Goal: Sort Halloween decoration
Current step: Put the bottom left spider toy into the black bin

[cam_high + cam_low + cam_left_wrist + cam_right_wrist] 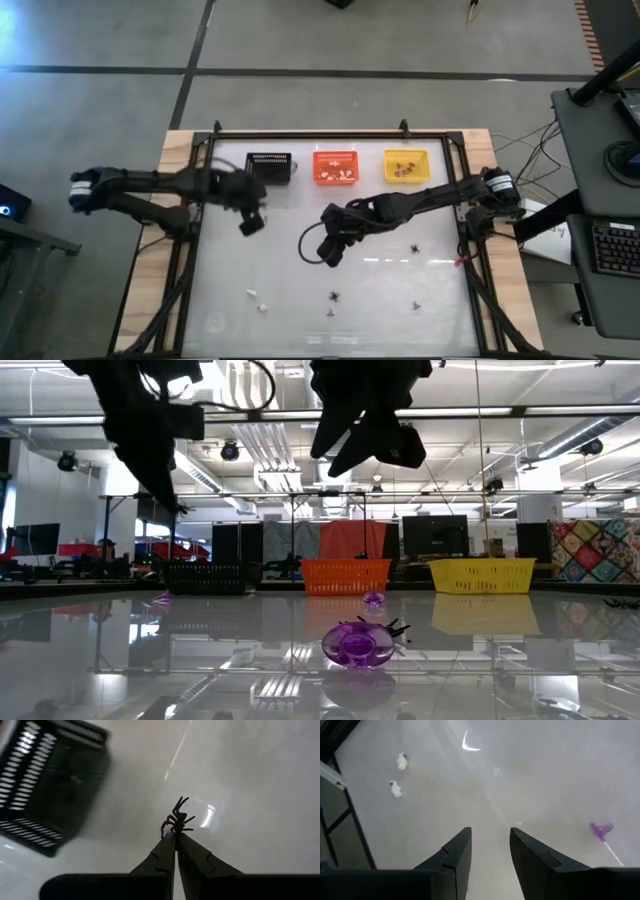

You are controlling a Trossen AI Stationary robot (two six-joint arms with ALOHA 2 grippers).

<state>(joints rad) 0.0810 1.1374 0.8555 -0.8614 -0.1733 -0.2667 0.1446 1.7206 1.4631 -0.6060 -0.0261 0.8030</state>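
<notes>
Left tool (175,836) clenched on a black spider (178,818), raised above the table (400,290) near the black basket (268,166). Right tool (490,849) released, empty, above table centre. Remaining trinkets (333,297) lie scattered along the near half.

table (230,300) glossy white | far edge: black basket (268,166), orange basket (336,166), yellow basket (406,165) | trinkets (334,296) scattered

High cam: overhead, straight down on whole desk (400,270) w/ both arms. Low cam: desk level, faces far across to baskets (345,575) & room; both share those baskets. Wrist cams: close, angled down onto desk surface.
</notes>
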